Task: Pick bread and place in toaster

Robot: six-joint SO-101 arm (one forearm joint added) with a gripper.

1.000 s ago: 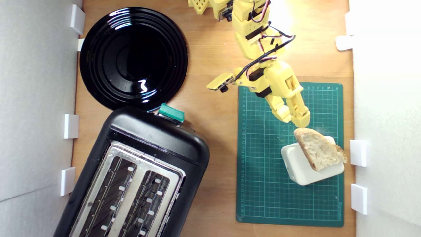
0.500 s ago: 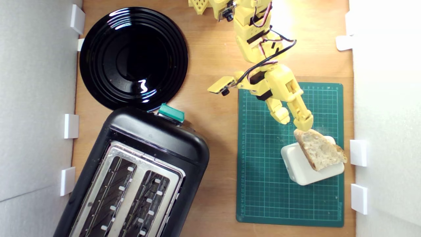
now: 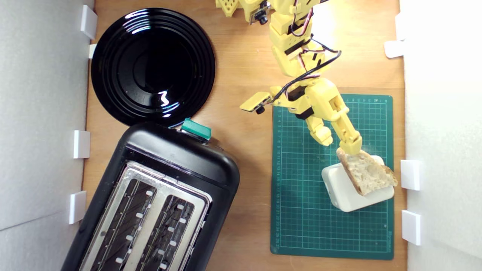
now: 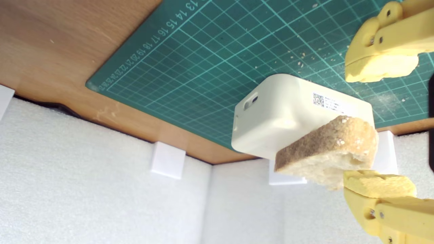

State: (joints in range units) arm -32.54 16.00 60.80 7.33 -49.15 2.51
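1. The yellow gripper (image 3: 340, 146) is open wide and holds nothing; its two jaws stand well apart.
2. The bread (image 3: 366, 172) lies just ahead of the fingertips, leaning on top of a cream box (image 3: 340, 188) that stands on the green cutting mat (image 3: 301, 210).
3. In the wrist view, one fingertip (image 4: 376, 184) is touching, or almost touching, the near corner of the bread (image 4: 329, 152); the other fingertip (image 4: 379, 67) is above the mat (image 4: 203, 54), on the other side of the box (image 4: 288, 112), apart from both.
4. The toaster (image 3: 158, 203) stands far from the gripper, at the lower part of the exterior view's left, with both slots empty and its teal lever (image 3: 196, 129) toward the arm.
5. A black plate (image 3: 152, 66) lies beyond the toaster, also well away from the gripper.
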